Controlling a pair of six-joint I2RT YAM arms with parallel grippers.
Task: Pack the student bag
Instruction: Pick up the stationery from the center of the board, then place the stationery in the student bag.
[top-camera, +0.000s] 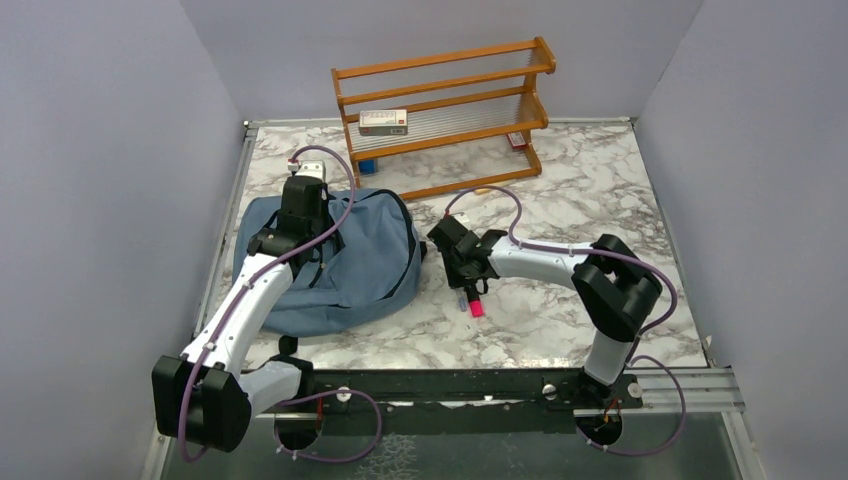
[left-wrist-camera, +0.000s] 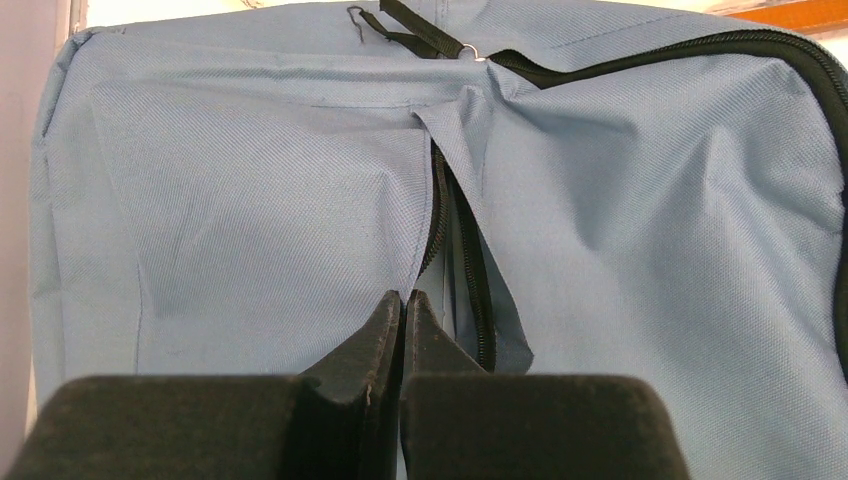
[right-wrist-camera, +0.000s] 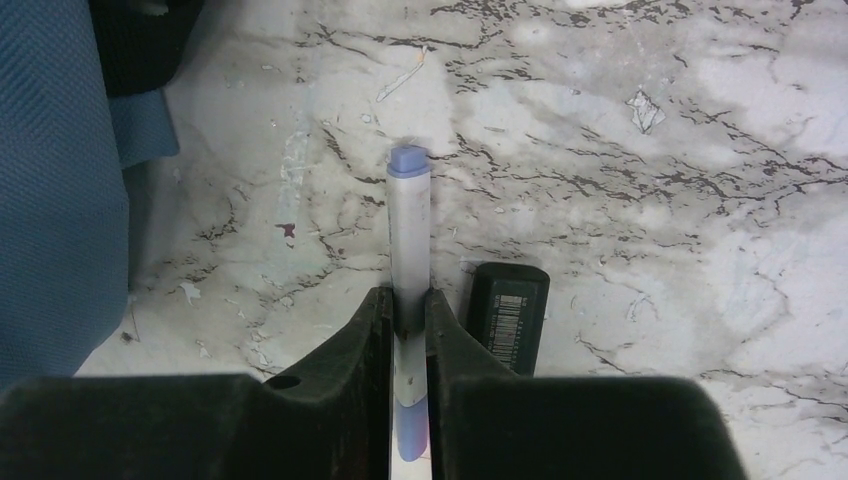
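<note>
Right gripper (right-wrist-camera: 408, 312) clamps a pen (right-wrist-camera: 410, 220) lengthwise beside the flat student bag (top-camera: 370, 270); left gripper (left-wrist-camera: 402, 308) closed above it.

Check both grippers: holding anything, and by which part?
Right gripper pinches the marker at mid-barrel, capped end sticking out ahead. Left gripper is shut at the student bag's zipper opening; whether fabric is caught between its fingers cannot be told.

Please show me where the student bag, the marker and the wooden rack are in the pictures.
student bag (top-camera: 370, 265), top external view, on its blue fabric.
marker (right-wrist-camera: 410, 225), right wrist view, on its white barrel.
wooden rack (top-camera: 440, 58), top external view, on its top rail.
</note>
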